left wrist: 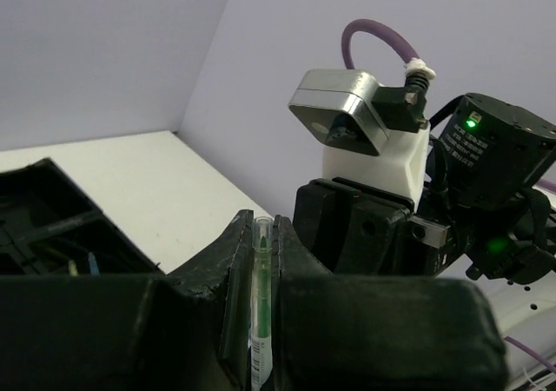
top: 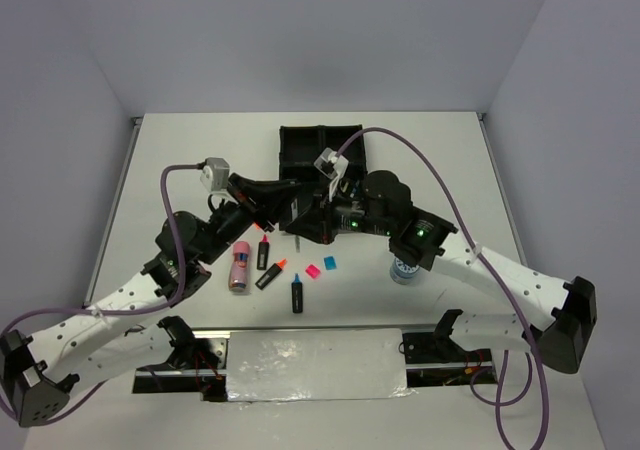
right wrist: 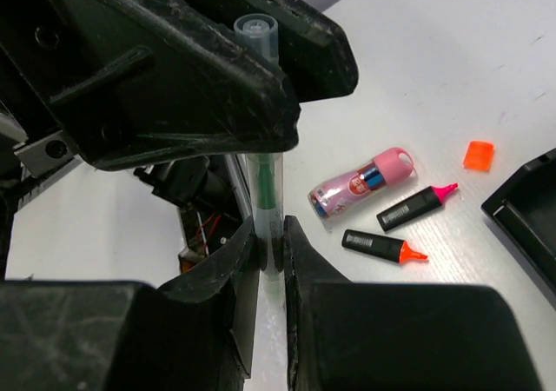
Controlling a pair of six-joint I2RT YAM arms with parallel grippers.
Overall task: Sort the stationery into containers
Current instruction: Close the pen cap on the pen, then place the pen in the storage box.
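Both grippers are shut on one thin clear pen with green ink (left wrist: 261, 304), held in the air between them. In the left wrist view my left gripper (left wrist: 261, 235) pinches it along its length. In the right wrist view my right gripper (right wrist: 271, 235) pinches its lower part (right wrist: 268, 182), with the left gripper's fingers (right wrist: 217, 78) above. From above, the left gripper (top: 285, 205) and right gripper (top: 315, 215) meet just in front of the black tray (top: 320, 155). A pink tube (top: 239, 266), three highlighters (top: 270, 274) and small squares (top: 313, 271) lie on the table.
A blue-white roll (top: 405, 270) stands under the right arm. In the right wrist view the pink tube (right wrist: 363, 181), a pink-capped highlighter (right wrist: 417, 207), an orange-capped one (right wrist: 382, 246), an orange square (right wrist: 478, 155) and a tray corner (right wrist: 530, 208) show.
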